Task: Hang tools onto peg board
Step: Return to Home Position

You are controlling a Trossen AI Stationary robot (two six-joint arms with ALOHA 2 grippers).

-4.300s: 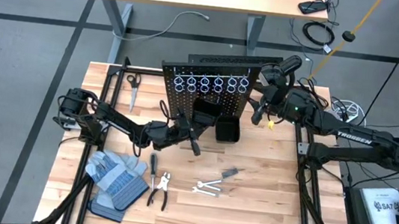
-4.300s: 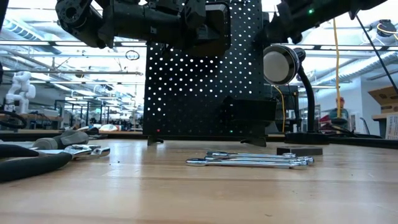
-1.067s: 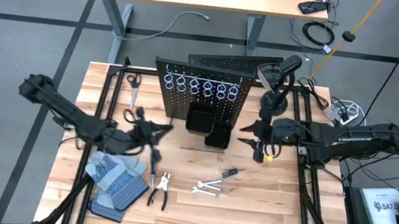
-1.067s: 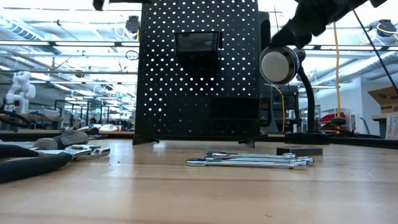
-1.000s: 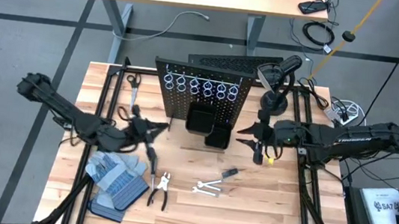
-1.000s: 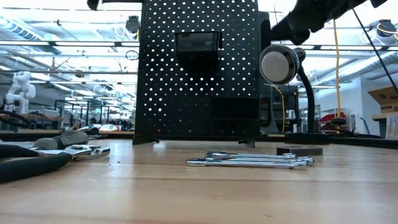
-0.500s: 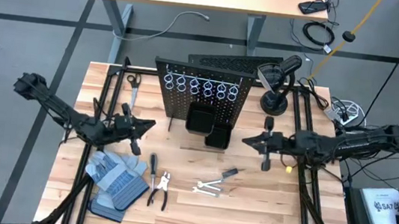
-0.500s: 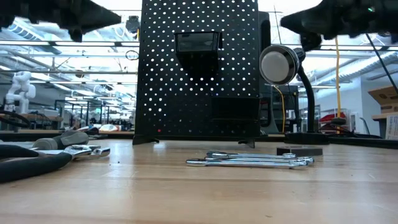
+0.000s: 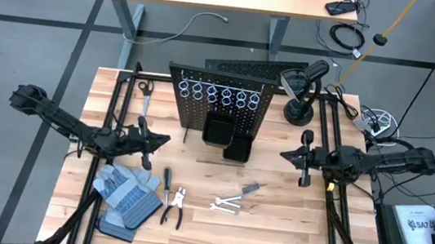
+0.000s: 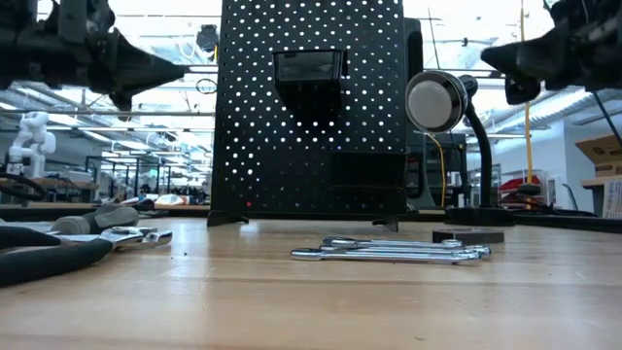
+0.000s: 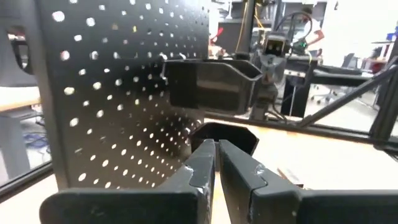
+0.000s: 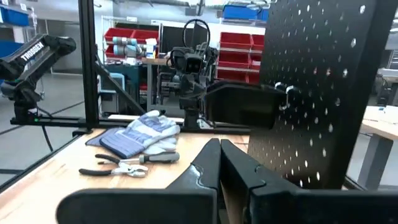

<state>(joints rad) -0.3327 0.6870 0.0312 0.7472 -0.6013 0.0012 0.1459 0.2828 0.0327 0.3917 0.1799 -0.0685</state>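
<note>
The left arm's fingers are pressed together with only a thin slit between them, and they hold nothing. They hover above the table, pointing toward the upright black perforated metal peg board, just off its left side and not touching it. The left arm reaches low and nearly level from the table's left edge.

The right arm's fingers are likewise closed and empty. They point at the peg board from its right side, a little farther off. The right arm lies nearly level, coming in from the right edge.

The peg board stands at the back middle of the light wooden table, with a row of silver ring holders and two small black bins on its front.

On the table in front of it lie:
- a thin dark-handled screwdriver
- dark-handled pliers
- small silver wrenches
- a short grey metal piece

Grey-and-blue work gloves lie at the front left.
</note>
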